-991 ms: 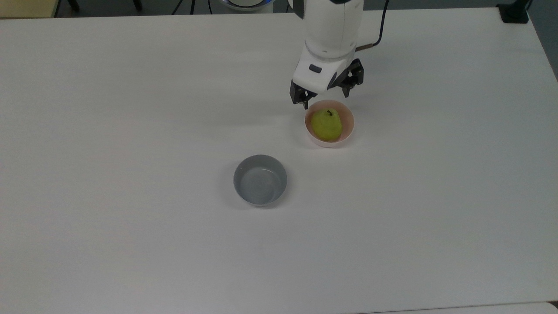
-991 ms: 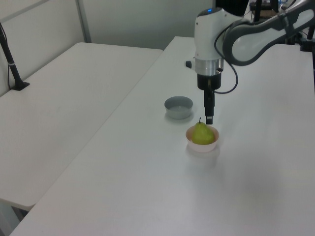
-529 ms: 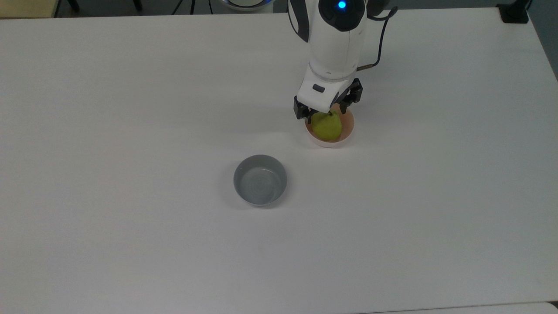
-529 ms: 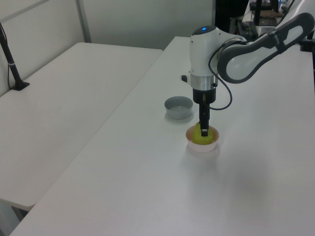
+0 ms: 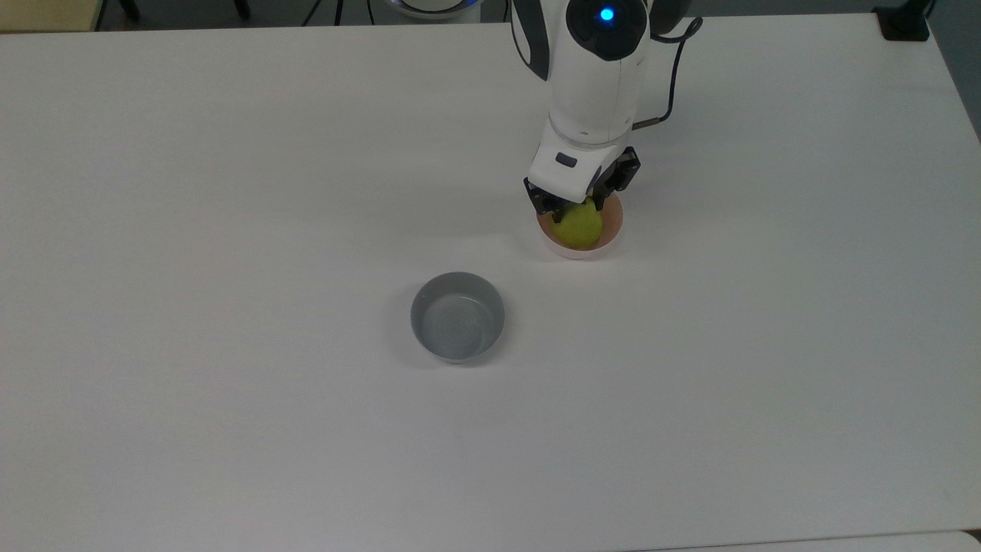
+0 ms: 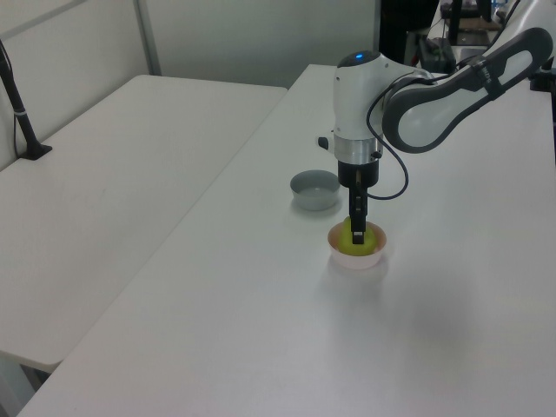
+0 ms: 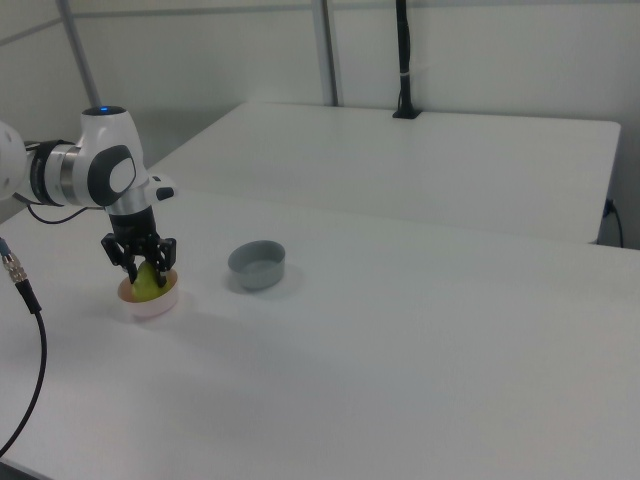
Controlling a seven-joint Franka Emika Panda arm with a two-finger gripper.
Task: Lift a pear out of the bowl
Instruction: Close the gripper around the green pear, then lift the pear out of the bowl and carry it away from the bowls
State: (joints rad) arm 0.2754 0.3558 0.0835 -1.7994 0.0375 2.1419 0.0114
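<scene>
The yellow-green pear (image 5: 579,228) (image 6: 347,239) (image 7: 146,286) sits in the pale pink bowl (image 5: 611,228) (image 6: 356,261) (image 7: 152,305) on the white table. My gripper (image 5: 575,209) (image 6: 357,233) (image 7: 146,270) reaches straight down into the bowl. One finger presses on each side of the pear's upper half, so the gripper is shut on the pear. The gripper hides the pear's top and stem in the top view. The pear still rests low in the bowl.
A grey bowl (image 5: 457,316) (image 6: 314,189) (image 7: 257,264) stands empty a short way off, to the lower left of the pink bowl in the top view. The white table (image 5: 230,192) spreads wide around both bowls. A second table (image 7: 420,150) adjoins it.
The gripper came down from above the pink bowl's far rim onto the pear. Its fingers then drew in from wide open to the pear's sides. The bowls have not moved.
</scene>
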